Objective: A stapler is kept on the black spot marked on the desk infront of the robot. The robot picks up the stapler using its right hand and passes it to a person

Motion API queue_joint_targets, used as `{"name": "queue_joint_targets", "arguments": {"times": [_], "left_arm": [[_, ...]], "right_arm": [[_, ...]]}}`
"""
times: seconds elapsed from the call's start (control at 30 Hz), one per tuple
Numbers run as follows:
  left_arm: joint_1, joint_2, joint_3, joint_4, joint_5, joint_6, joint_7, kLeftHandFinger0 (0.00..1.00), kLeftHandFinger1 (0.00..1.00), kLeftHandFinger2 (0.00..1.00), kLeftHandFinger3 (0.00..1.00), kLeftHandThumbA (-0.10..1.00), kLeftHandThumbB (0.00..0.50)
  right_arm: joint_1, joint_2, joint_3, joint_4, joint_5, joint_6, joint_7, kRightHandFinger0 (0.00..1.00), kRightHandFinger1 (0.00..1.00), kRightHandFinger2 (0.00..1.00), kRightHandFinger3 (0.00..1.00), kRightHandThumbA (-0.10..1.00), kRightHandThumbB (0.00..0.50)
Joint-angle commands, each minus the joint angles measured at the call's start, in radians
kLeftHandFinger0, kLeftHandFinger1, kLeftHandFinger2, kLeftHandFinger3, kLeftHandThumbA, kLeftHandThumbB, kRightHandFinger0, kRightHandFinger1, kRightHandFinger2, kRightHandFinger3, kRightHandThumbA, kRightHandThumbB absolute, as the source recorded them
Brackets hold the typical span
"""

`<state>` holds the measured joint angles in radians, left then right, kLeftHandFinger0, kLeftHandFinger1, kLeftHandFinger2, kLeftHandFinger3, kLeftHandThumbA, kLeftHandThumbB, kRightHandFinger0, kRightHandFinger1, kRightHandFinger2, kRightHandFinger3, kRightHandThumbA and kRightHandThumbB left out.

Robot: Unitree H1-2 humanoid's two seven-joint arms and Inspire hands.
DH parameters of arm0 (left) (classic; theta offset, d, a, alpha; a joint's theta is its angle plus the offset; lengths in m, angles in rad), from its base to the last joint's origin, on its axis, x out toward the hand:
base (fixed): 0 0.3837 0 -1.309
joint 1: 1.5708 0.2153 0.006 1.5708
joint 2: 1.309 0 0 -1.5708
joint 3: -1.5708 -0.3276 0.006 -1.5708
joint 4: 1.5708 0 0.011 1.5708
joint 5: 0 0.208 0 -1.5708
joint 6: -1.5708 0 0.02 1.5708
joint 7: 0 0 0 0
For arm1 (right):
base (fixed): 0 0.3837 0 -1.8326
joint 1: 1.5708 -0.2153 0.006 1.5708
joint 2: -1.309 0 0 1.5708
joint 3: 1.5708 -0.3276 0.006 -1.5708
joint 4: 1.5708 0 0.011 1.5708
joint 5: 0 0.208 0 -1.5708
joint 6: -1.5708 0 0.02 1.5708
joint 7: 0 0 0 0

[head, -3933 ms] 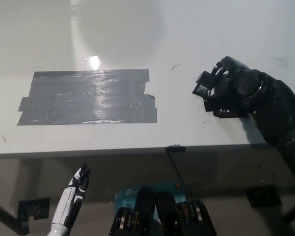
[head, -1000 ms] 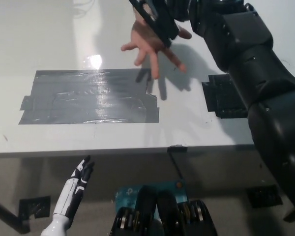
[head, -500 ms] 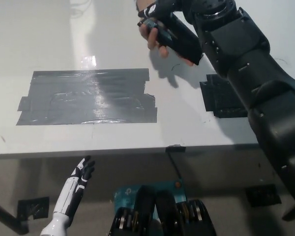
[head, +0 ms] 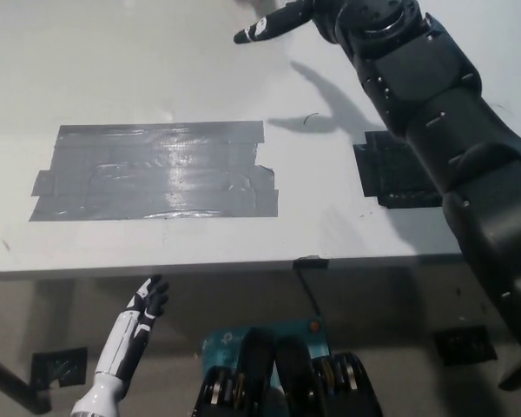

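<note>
One right hand (head: pixel 282 22) outstretched, fingers spread, empty

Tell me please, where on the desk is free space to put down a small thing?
Most of the white desk is bare: the wide area beyond the grey tape patch, and the strip between that patch and the black spot. The black spot itself holds nothing. The far right side is crowded by the right hand and its arm above. The left hand is just in front of the desk edge.
</note>
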<state>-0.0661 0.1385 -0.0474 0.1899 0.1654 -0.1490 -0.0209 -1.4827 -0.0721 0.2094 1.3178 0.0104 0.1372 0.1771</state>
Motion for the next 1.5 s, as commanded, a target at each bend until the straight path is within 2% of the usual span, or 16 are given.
{"name": "queue_joint_targets", "arguments": {"times": [0.0,0.03,0.07,0.17,0.3,0.4,0.5,0.53,0.57,0.6,0.67,0.7,0.9,1.07,1.23,1.47], "left_arm": [[-0.025,0.011,-0.003,-0.037,-0.006,0.001,-0.014,0.96,0.92,0.93,1.00,1.00,0.430],[-0.025,0.011,-0.001,-0.038,-0.012,0.008,-0.017,0.97,0.92,0.94,1.00,1.00,0.441],[-0.027,0.009,0.001,-0.038,-0.018,0.010,-0.018,0.98,0.93,0.94,1.00,1.00,0.448],[-0.030,0.009,0.005,-0.044,-0.022,0.020,-0.018,1.00,0.94,0.95,1.00,1.00,0.461],[-0.039,0.009,0.009,-0.031,-0.024,0.010,-0.012,0.99,0.94,0.95,1.00,1.00,0.452],[-0.050,0.013,0.007,-0.013,-0.014,-0.009,-0.007,0.95,0.93,0.94,1.00,1.00,0.446],[-0.075,0.016,0.007,0.005,-0.005,-0.011,-0.001,0.94,0.93,0.94,1.00,1.00,0.438],[-0.079,0.016,0.007,0.009,-0.002,-0.012,0.001,0.93,0.93,0.94,1.00,1.00,0.441],[-0.083,0.015,0.006,0.014,0.001,-0.013,0.003,0.93,0.93,0.95,1.00,1.00,0.454],[-0.085,0.014,0.005,0.018,0.002,-0.015,0.004,0.93,0.93,0.95,1.00,1.00,0.454],[-0.087,0.009,0.003,0.024,-0.006,-0.014,-0.001,0.93,0.95,0.96,1.00,1.00,0.460],[-0.084,0.008,0.002,0.024,-0.008,-0.013,-0.004,0.93,0.95,0.96,1.00,1.00,0.461],[-0.034,0.004,-0.009,0.010,-0.002,-0.017,-0.008,0.94,0.97,0.99,1.00,1.00,0.475],[0.015,-0.004,-0.019,0.011,0.002,-0.037,-0.006,0.95,0.98,0.99,1.00,1.00,0.471],[0.070,0.000,-0.027,0.006,0.013,-0.048,-0.005,0.95,0.98,0.98,1.00,1.00,0.470],[0.113,0.001,-0.032,0.027,0.010,-0.080,-0.007,0.95,0.98,0.97,1.00,1.00,0.474]], "right_arm": [[-0.064,-0.097,-0.013,-0.174,-0.024,-0.088,0.069,1.00,1.00,1.00,1.00,1.00,0.361],[-0.047,-0.125,-0.025,-0.268,-0.016,-0.069,0.085,1.00,1.00,1.00,1.00,1.00,0.354],[-0.026,-0.154,-0.036,-0.378,-0.008,-0.021,0.096,1.00,1.00,1.00,1.00,1.00,0.394],[0.076,-0.231,-0.070,-0.727,0.029,0.088,0.143,1.00,1.00,1.00,1.00,1.00,0.435],[0.256,-0.330,-0.140,-1.227,0.110,0.262,0.168,1.00,1.00,1.00,1.00,1.00,0.454],[0.363,-0.384,-0.197,-1.464,0.202,0.329,0.175,1.00,1.00,1.00,1.00,1.00,0.425],[0.467,-0.452,-0.235,-1.646,0.240,0.323,0.194,1.00,1.00,1.00,1.00,1.00,0.364],[0.498,-0.465,-0.244,-1.687,0.261,0.326,0.195,1.00,1.00,1.00,1.00,1.00,0.378],[0.563,-0.490,-0.259,-1.770,0.310,0.331,0.185,1.00,1.00,1.00,1.00,1.00,0.478],[0.604,-0.511,-0.260,-1.817,0.350,0.333,0.169,1.00,1.00,1.00,1.00,1.00,0.413],[0.741,-0.554,-0.283,-1.955,0.448,0.333,0.141,1.00,1.00,1.00,1.00,1.00,0.341],[0.774,-0.558,-0.292,-1.986,0.460,0.333,0.138,1.00,1.00,1.00,1.00,1.00,0.338],[1.106,-0.480,-0.303,-2.168,0.448,0.231,0.087,1.00,1.00,1.00,1.00,1.00,0.331],[1.340,-0.383,-0.229,-2.266,0.364,0.154,0.022,1.00,1.00,1.00,1.00,1.00,0.376],[1.579,-0.252,-0.138,-2.203,0.329,-0.005,0.014,1.00,1.00,1.00,1.00,1.00,0.269],[1.728,-0.165,-0.069,-2.063,0.226,-0.184,0.030,1.00,1.00,1.00,1.00,1.00,0.207]]}}
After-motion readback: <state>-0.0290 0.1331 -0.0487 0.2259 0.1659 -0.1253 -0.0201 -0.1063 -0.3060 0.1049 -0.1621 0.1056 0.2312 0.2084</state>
